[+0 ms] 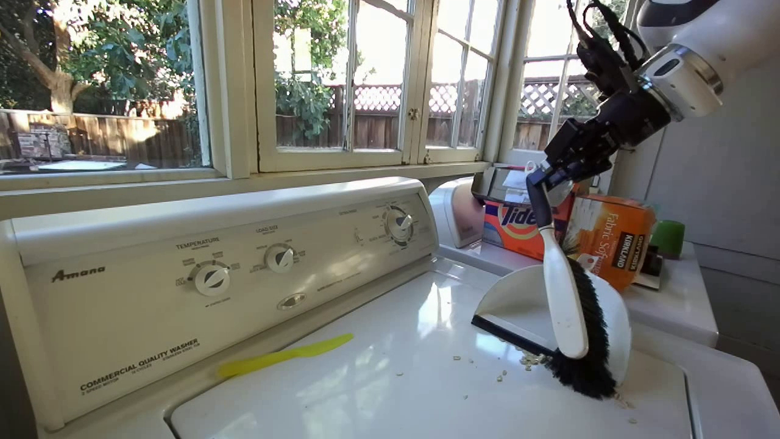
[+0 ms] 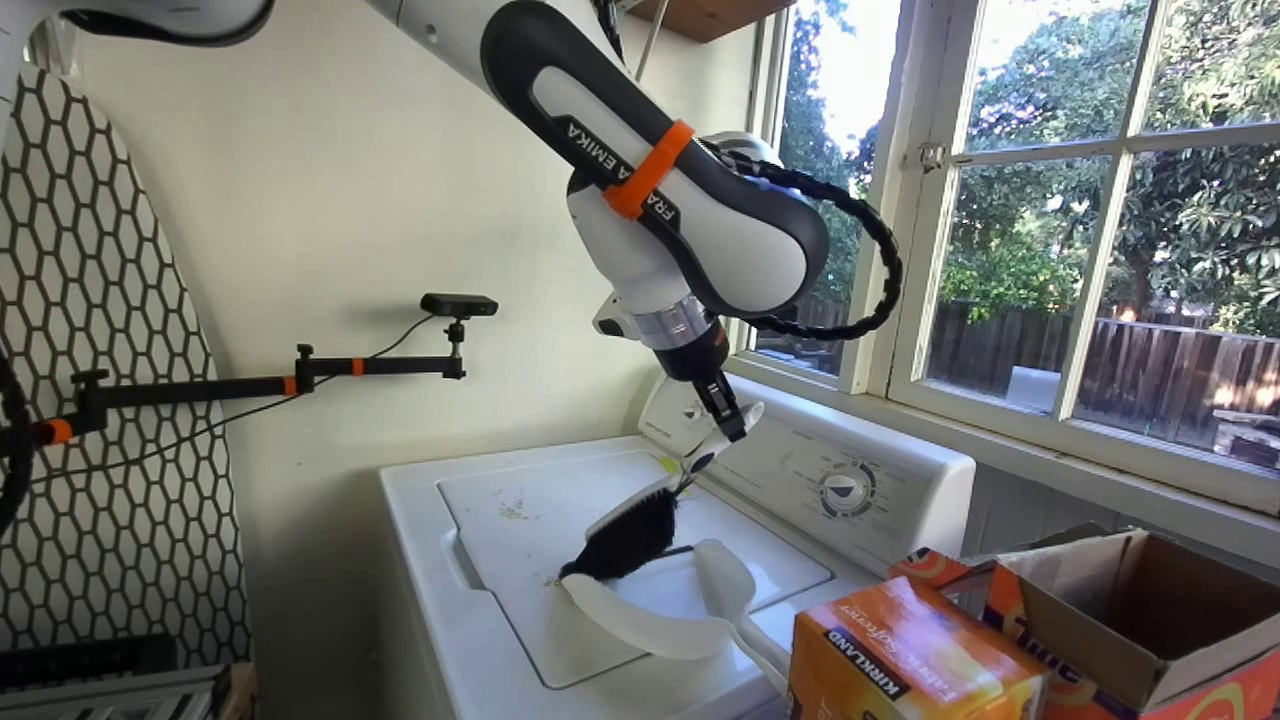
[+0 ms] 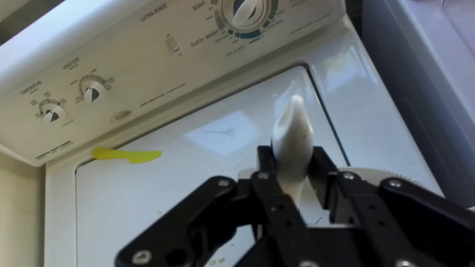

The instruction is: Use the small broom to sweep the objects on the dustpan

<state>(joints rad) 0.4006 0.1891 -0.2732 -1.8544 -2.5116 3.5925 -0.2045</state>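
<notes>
Small broom (image 1: pixel 563 292), held in the gripper (image 3: pixel 293 159), over a washer lid (image 1: pixel 341 402).
Handle (image 3: pixel 294 137) clamped between the two fingers (image 3: pixel 266 161); broom tilted, black bristles (image 2: pixel 630 540) lower than the gripper and by the dark lip (image 1: pixel 509 335) of the white dustpan (image 1: pixel 518 289); whether they touch lid or dustpan cannot be told. Pale crumbs (image 1: pixel 531 360) on the lid, a cluster just beside that lip, others scattered farther off.

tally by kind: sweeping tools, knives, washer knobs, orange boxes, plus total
Sweeping tools (white-handled black-bristled broom, curved white dustpan): 2
Knives (flat yellow knife): 1
Washer knobs (round white temperature knob, load-size knob, wash-cycle knob): 3
Boxes (orange Tide box, orange Kirkland box): 2
Total: 8
</notes>
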